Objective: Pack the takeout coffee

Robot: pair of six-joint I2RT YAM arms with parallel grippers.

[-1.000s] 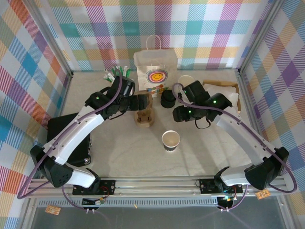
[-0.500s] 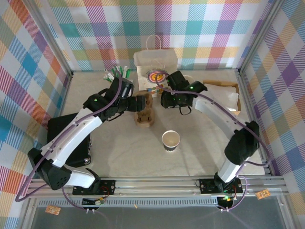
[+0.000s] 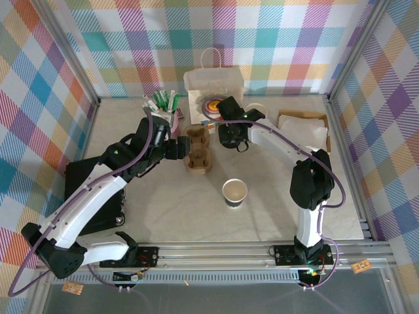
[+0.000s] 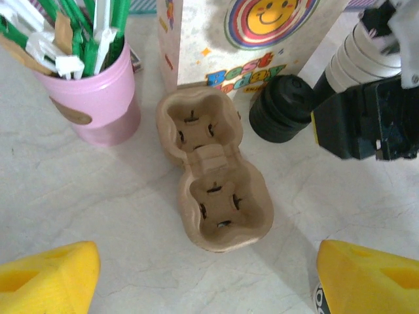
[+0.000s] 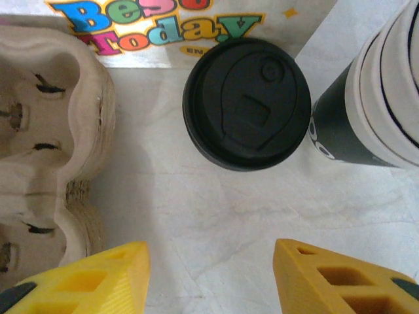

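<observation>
The takeout coffee cup, cream over a black band, stands open-topped and without a lid on the table's middle. A round black lid tops a short black stack beside the white smiley bag. My right gripper hangs open just short of that lid, nothing between its yellow fingers. A brown two-slot pulp carrier lies empty. My left gripper is open just near of the carrier.
A stack of lidless cream-and-black cups stands right of the lid. A pink cup of green-white pens stands left of the bag. A black box lies at the left, a cardboard tray with white paper at the right.
The right arm has swung left and forward, bringing its gripper over the black lid. The left gripper has drawn back from the carrier, uncovering both slots.
</observation>
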